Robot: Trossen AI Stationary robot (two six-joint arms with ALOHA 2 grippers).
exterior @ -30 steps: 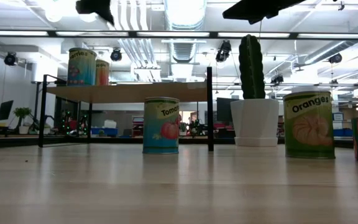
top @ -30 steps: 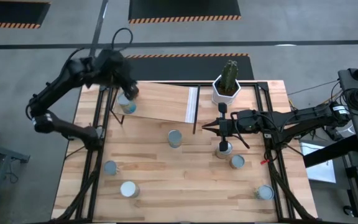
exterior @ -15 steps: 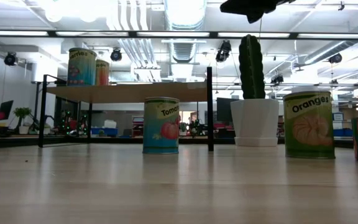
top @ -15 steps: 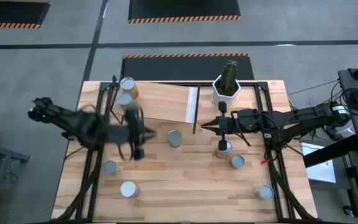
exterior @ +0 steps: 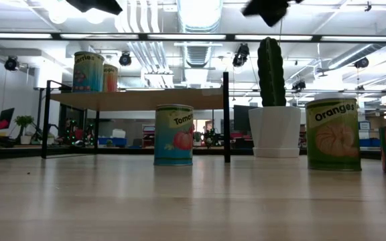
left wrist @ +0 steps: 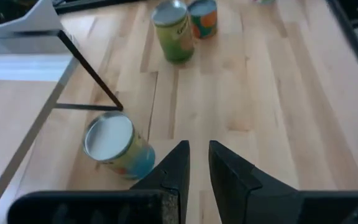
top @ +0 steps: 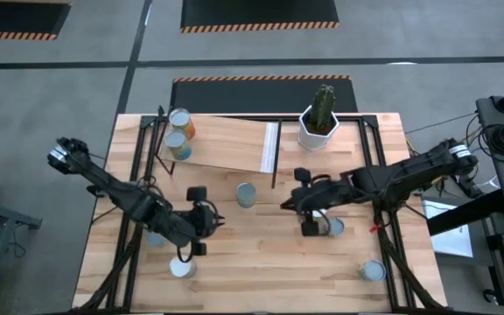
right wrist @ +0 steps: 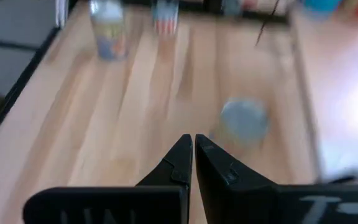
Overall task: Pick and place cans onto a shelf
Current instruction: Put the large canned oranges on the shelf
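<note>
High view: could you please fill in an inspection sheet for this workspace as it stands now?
Surface: plank table, no spills seen.
Job's things: two cans stand on the shelf; at least four loose cans stand upright on the table.
Clutter: cactus pot beside the shelf.
Grippers: left gripper over the table's left half, fingers almost together, empty; right gripper over the right half, shut, empty.
Cables: loose bundle by the right arm's base, off the table.
Surroundings: hazard-striped floor mats; no person seen near the table.
</note>
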